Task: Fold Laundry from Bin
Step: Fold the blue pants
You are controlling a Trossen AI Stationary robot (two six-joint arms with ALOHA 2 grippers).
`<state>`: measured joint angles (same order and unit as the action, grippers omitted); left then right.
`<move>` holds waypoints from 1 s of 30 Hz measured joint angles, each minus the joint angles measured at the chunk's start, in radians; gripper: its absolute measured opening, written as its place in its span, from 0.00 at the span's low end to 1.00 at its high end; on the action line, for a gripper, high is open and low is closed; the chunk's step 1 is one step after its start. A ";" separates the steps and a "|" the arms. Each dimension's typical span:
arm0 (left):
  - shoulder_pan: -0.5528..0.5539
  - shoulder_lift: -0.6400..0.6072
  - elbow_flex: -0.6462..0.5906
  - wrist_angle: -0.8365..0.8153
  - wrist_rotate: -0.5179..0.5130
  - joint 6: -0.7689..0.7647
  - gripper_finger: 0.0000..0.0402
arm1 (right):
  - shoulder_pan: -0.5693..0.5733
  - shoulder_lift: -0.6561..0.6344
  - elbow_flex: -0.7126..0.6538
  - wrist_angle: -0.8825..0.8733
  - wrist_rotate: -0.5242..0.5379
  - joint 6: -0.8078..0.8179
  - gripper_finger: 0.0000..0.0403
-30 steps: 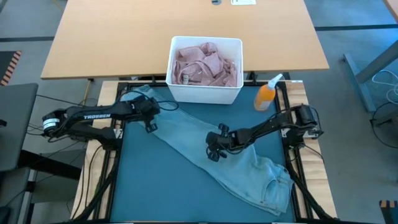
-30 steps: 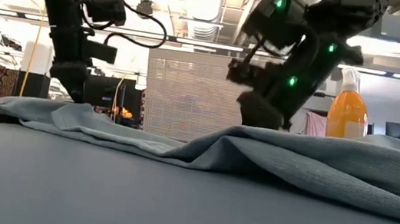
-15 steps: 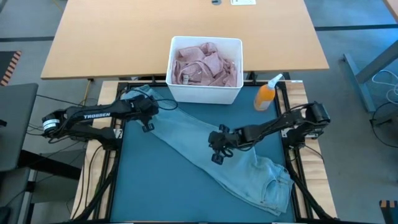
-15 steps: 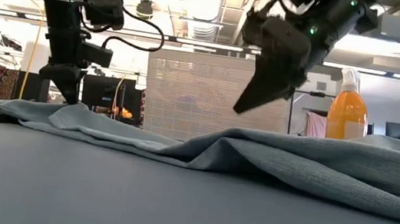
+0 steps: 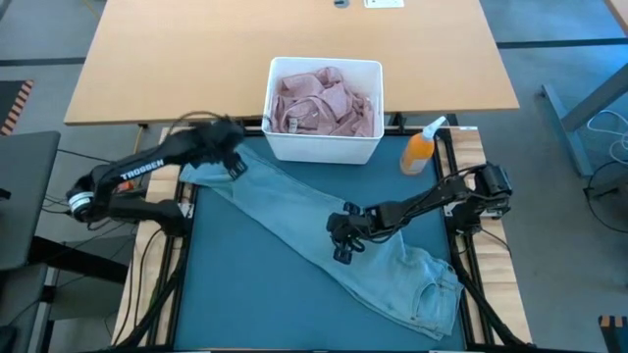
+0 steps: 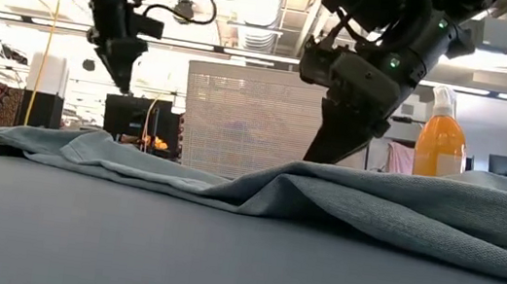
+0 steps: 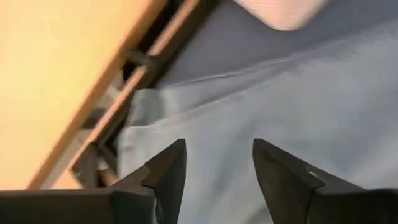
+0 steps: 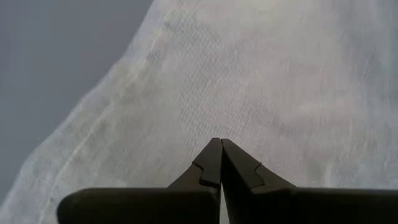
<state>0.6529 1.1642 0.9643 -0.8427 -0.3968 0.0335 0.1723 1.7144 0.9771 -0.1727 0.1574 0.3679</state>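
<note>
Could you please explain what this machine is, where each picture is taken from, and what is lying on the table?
This is a two-armed robot at a table, each arm ending in a two-finger claw. One picture looks straight down, one looks level across the tabletop, and two come from cameras on the wrists.

On the teal mat lie light blue jeans, spread out diagonally. Behind them stands a white bin holding pink laundry, with an orange spray bottle beside it.

The left claw is open above the far end of the jeans, holding nothing. The right claw is shut, its tip pointing down at the middle of the jeans; no cloth shows between its fingers.
</note>
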 joint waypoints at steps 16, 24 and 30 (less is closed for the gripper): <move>0.379 0.264 0.004 0.183 0.041 0.044 0.44 | 0.037 0.002 0.000 0.021 -0.001 -0.021 0.07; 0.399 0.452 0.095 0.126 0.051 0.048 0.44 | 0.037 0.002 0.000 0.021 -0.002 -0.018 0.07; 0.418 0.493 0.126 0.096 -0.001 0.049 0.44 | 0.038 0.002 0.000 0.018 -0.002 -0.018 0.07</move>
<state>1.0713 1.6570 1.0901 -0.7464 -0.3975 0.0820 0.2104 1.7168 0.9771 -0.1547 0.1551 0.3496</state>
